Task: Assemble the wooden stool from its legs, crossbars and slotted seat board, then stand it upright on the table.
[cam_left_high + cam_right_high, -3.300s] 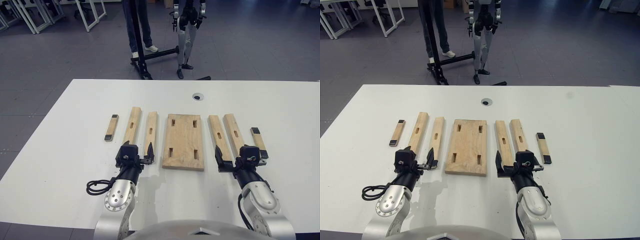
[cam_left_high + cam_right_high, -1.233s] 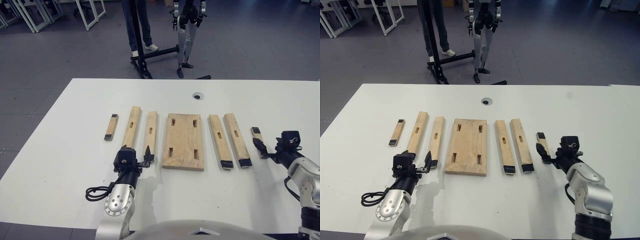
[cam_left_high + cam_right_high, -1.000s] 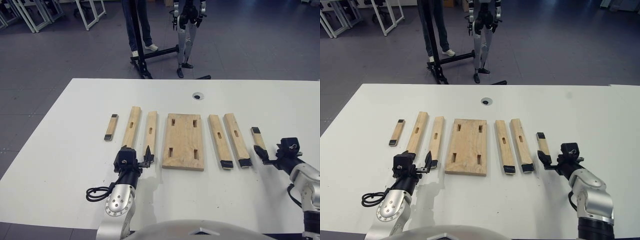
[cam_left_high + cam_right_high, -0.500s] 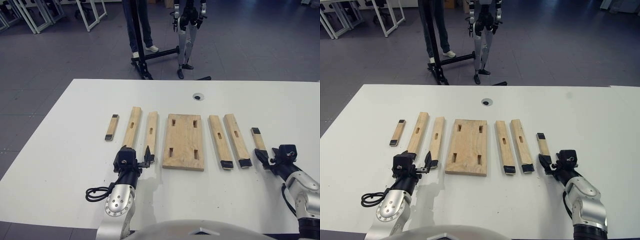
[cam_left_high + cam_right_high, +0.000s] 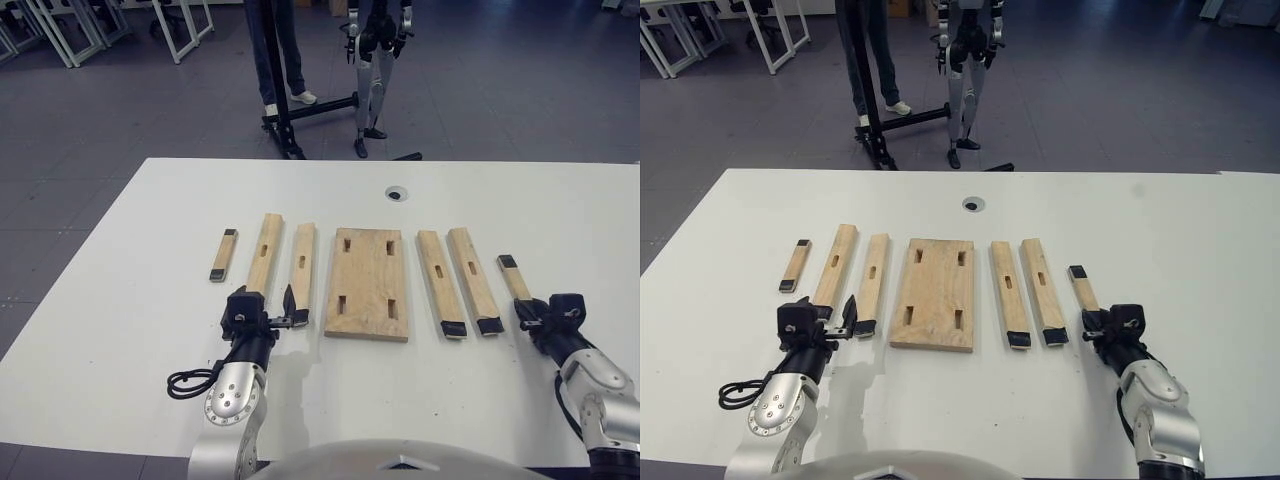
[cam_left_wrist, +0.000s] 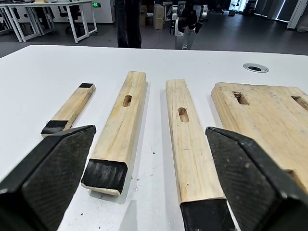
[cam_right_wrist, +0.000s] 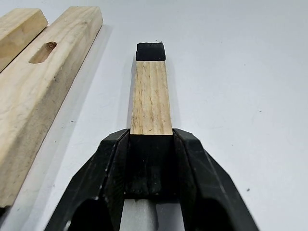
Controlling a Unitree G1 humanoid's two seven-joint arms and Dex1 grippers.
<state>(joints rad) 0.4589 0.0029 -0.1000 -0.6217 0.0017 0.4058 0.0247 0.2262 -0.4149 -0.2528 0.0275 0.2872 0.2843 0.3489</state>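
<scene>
head view: the pale rectangular slotted wooden seat board lies flat mid white tabletop. a pair of black-tipped slotted wooden legs lies on its left and another slotted pair on its right. a short black-ended wooden crossbar sits far left.

the right wrist view gives the close-up: the right tool is clamped on the near black end of the right short crossbar, which lies flat.

in the left wrist view the left tool is spread wide, gripping nothing, just short of the left legs' near ends. a green sign in the room behind is too small to read.
</scene>
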